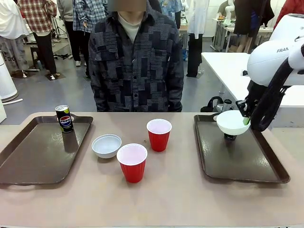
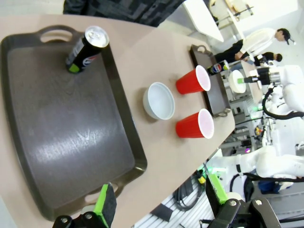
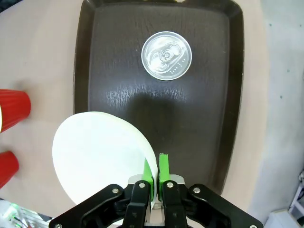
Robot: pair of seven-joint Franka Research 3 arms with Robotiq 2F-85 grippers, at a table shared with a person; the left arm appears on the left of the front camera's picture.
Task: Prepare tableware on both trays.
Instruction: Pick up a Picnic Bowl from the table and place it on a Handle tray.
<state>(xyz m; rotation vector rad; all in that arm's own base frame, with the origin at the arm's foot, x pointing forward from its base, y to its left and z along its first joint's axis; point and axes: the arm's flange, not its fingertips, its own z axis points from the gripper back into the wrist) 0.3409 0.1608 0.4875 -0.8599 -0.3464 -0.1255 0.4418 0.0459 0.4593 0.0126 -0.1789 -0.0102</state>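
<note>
Bowl (image 1: 232,122) held in the air over the right tray (image 1: 266,173).
Your right gripper (image 3: 156,165) pinches its thin rim; it looks light, stiff and slick, so grip firmly there and carry level.

A smooth tan tabletop (image 1: 190,204) spans the near scene. At its far side stands a person in a dark blue-grey patchwork shirt (image 1: 137,66). Far right sits a white rectangular table (image 1: 225,69). Far left, a bystander in a red plaid shirt (image 1: 35,16) stands on the grey floor (image 1: 57,92).
</note>
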